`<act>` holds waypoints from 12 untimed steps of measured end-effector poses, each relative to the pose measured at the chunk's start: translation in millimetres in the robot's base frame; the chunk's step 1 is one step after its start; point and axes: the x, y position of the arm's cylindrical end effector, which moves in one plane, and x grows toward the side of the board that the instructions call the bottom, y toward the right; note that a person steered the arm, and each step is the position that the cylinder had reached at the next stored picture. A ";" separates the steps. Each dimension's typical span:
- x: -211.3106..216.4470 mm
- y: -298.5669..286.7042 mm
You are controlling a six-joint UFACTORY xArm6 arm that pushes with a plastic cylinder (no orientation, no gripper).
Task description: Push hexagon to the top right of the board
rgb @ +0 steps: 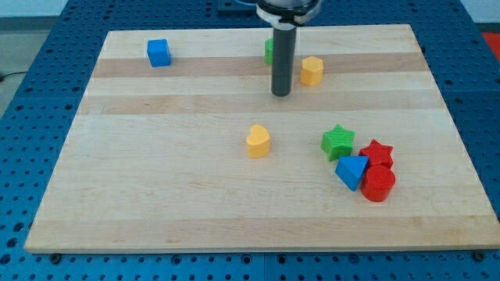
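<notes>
The yellow hexagon lies near the view's top, right of centre on the wooden board. My tip stands just left of it and slightly lower, a small gap apart. A green block sits behind the rod, mostly hidden, so I cannot make out its shape.
A blue cube lies at the top left. A yellow heart is near the centre. At the lower right a green star, a red star, a blue triangle and a red cylinder cluster together.
</notes>
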 end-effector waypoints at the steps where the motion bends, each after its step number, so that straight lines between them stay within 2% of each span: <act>1: -3.5 -3.8; 3: -6.7 -6.0; 5: -24.8 35.1; 7: -32.2 112.3; 11: -84.8 109.5; 12: -84.4 106.4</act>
